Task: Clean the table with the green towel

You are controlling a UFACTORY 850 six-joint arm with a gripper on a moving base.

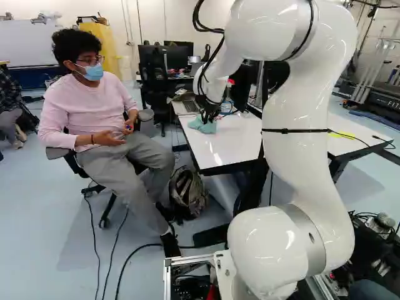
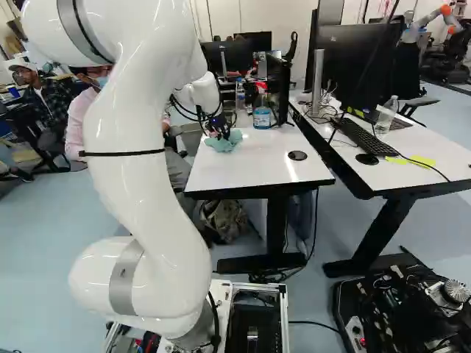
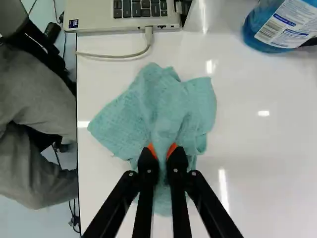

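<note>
In the left base view my gripper (image 1: 210,114) points down at the far part of the white table (image 1: 220,147), on the green towel (image 1: 203,125). The right base view shows the same bunched towel (image 2: 224,142) on the tabletop. Seen from the wrist, the gripper (image 3: 162,153) is shut on a fold of the towel (image 3: 148,109), whose cloth spreads out ahead of and beside the fingers, lying on the white surface. The part under the fingers is partly hidden by them.
A laptop (image 3: 124,15) with a cable (image 3: 116,56) lies ahead of the towel. A spray bottle of blue liquid (image 2: 262,114) stands near it, and a black disc (image 2: 297,155) lies on the tabletop. A seated person (image 1: 94,119) is close beside the table. Monitors stand on the adjoining desk.
</note>
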